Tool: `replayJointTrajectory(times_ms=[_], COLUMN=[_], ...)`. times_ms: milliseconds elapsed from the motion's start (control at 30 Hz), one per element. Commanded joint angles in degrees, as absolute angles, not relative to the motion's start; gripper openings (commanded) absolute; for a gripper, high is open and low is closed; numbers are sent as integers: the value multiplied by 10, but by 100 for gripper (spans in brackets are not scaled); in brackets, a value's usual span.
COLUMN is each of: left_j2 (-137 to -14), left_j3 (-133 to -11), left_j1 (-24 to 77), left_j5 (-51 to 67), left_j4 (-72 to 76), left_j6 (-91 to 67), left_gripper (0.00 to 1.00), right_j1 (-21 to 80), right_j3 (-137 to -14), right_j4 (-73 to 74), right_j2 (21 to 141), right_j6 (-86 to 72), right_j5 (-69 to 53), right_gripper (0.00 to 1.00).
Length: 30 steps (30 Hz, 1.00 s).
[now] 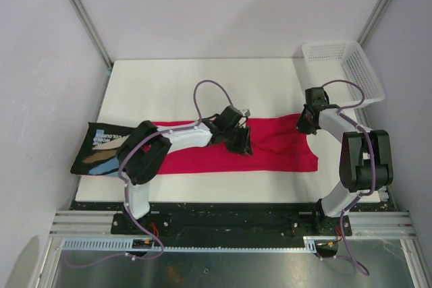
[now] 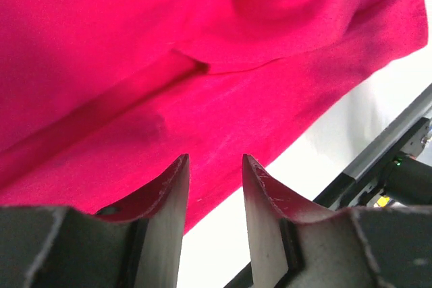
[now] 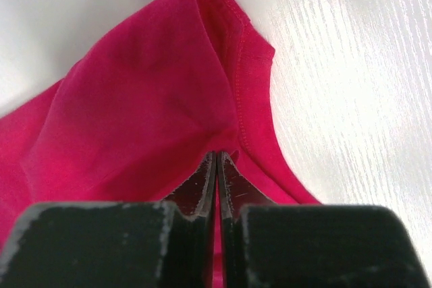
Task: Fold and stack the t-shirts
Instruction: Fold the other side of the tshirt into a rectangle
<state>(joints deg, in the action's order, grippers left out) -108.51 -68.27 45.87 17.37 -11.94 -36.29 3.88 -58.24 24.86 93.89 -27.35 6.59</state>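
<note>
Right gripper [image 3: 217,156] is pinched tight on the crimson shirt [image 1: 277,153] at its upper-right corner. The shirt lies spread across mid-frame on the table [image 1: 202,79]. Left gripper [image 2: 214,160] hangs over its middle, fingers parted and empty. The black shirt [image 1: 101,146] is at the left edge.

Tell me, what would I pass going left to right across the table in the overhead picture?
Black printed t-shirt → left gripper → right gripper → white mesh basket. The crimson t-shirt stretches beneath both grippers, so it has no single place.
</note>
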Motion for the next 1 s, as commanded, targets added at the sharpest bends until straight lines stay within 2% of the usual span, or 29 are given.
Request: replayJointTrajectory(times_ms=[0, 433, 967], left_j2=[-1112, -1173, -1213], left_j3=[-723, -761, -790], left_j1=[488, 524, 527], left_j5=[186, 99, 61], left_j4=[-70, -5, 27], left_j6=[-406, -517, -549], left_gripper=[41, 42, 42], right_j1=[33, 26, 28], right_j3=[-604, -604, -604], right_j4=[233, 224, 224], right_j2=[954, 961, 962], right_j6=[-266, -279, -284], right_j5=[71, 61, 49], right_gripper=[3, 0, 0])
